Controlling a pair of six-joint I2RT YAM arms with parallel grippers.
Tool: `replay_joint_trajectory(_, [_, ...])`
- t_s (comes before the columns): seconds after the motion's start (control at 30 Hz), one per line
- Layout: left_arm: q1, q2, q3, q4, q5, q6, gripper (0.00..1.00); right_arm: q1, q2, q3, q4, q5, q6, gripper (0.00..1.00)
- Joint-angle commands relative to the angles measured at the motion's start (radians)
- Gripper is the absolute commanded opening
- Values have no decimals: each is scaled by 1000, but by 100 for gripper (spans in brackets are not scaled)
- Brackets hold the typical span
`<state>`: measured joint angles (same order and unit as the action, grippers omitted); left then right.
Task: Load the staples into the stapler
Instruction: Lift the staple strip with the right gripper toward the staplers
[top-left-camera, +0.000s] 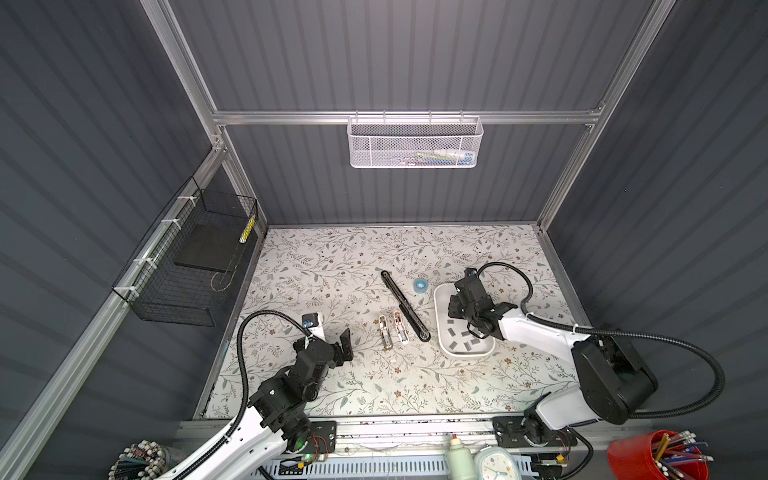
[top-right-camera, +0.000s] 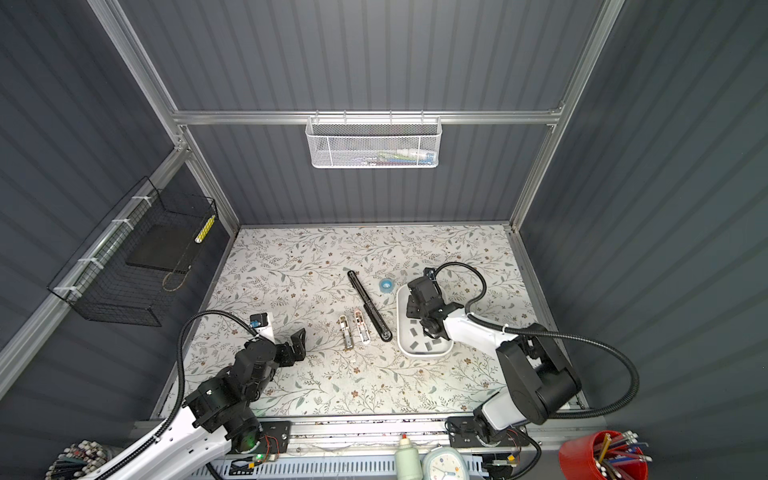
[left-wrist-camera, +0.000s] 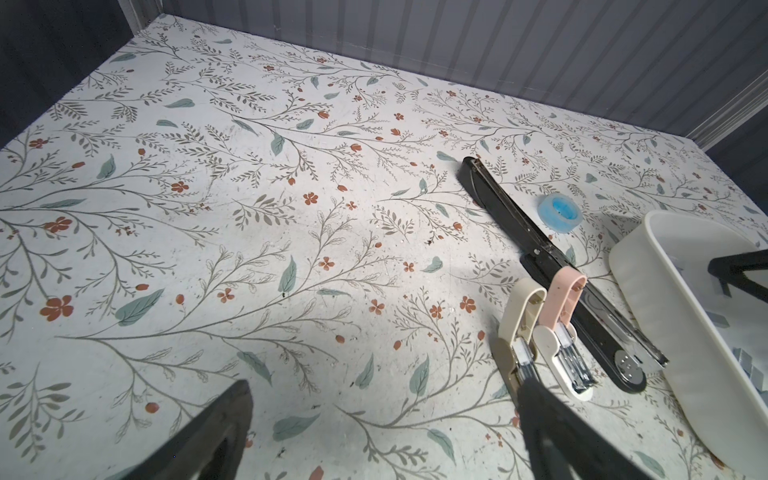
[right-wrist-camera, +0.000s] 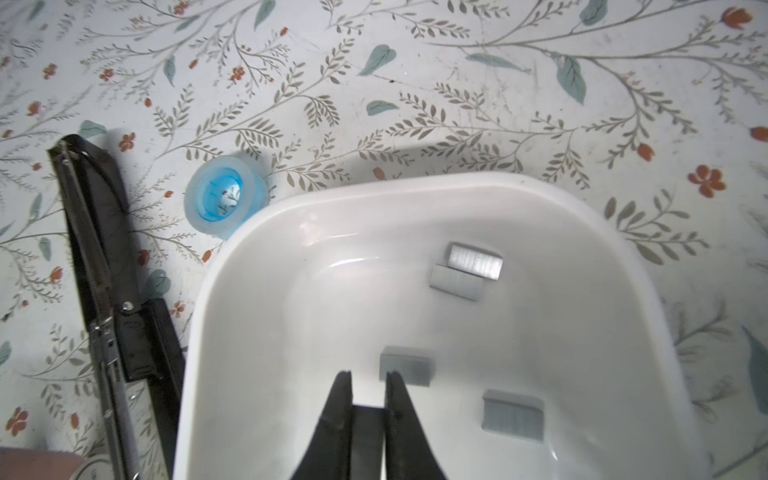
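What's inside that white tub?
Little grey staples lie loose in the white tub, and the right gripper pokes in, closed. Its arm hides part of the floor in both top views, so more may be covered.

A robot lab cell: aluminium frame (top-left-camera: 291, 117), grey ribbed walls (top-left-camera: 415, 54), floral tabletop (top-left-camera: 332, 257).

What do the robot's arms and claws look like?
Both arms are white shells with chunky black joints: the left arm and the right arm. A black ribbed hose loops along each. The left gripper and right gripper have thin black pointed fingers. A small green light glows by the left arm's base.
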<state>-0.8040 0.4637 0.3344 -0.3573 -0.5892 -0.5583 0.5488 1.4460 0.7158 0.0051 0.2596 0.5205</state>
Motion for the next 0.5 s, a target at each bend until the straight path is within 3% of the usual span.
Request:
replay_joint_trajectory(0.0, [-1,6,-15,32,15,20,100,9,-67,-63,68,-19,-40,14])
replay_joint_trajectory(0.23, [-1,23,-19,65,56,45,100,54,-189,-132,99,-41,-84,13])
replay_joint_trajectory(0.47, [-2,-33,-34,68,90,56,100,183,-300,-181,106,16,-140,16])
